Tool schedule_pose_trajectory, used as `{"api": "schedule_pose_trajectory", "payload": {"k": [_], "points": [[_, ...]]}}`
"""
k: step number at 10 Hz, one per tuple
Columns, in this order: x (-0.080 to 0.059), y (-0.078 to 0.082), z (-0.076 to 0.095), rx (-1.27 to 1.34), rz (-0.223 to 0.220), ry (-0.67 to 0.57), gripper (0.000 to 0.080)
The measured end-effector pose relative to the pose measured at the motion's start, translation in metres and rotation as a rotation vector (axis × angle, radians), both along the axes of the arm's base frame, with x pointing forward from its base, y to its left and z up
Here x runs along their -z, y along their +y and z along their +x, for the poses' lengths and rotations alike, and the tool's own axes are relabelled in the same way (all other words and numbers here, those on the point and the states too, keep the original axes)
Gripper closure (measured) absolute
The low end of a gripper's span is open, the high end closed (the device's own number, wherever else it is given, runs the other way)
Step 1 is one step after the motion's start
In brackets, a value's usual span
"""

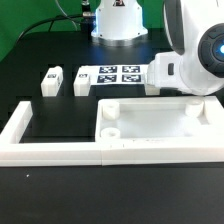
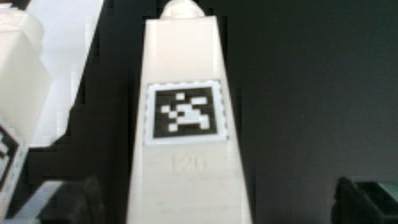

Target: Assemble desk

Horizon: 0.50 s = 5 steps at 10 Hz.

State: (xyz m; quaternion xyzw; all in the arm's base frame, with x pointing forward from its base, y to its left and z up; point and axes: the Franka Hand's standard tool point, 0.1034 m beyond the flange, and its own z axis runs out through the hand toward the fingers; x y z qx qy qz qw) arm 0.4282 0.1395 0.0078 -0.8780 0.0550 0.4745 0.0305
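Note:
The white desk top (image 1: 150,120) lies as a rimmed tray with round corner sockets against the front wall. Two white tagged legs (image 1: 50,78) (image 1: 82,82) lie flat at the exterior view's back left. In the wrist view a long white leg (image 2: 187,110) with a black-and-white tag and a pointed end lies on the dark table. It runs between my fingers. My gripper (image 2: 199,205) is open: the dark fingertips (image 2: 365,200) stand well apart from the leg, with a gap on each side. In the exterior view the arm (image 1: 195,55) hangs over the tray's right end and hides the gripper.
The marker board (image 1: 115,75) lies behind the desk top. The low white U-shaped border wall (image 1: 30,135) runs along the exterior view's left and front. A white part (image 2: 27,70) sits close beside the leg in the wrist view.

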Motion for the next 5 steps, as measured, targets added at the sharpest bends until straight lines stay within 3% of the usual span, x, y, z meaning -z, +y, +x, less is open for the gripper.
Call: {"api": "schedule_pose_trajectory", "payload": {"k": [2, 3, 4, 5], "points": [[0.0002, 0.0001, -0.0003, 0.0, 0.0, 0.001, 0.0402], [0.0002, 0.0003, -0.0004, 0.0, 0.0, 0.001, 0.0402], [0.0002, 0.0003, -0.0005, 0.0, 0.0, 0.001, 0.0514], [0.0002, 0.0003, -0.0005, 0.0, 0.0, 0.001, 0.0514]]}}
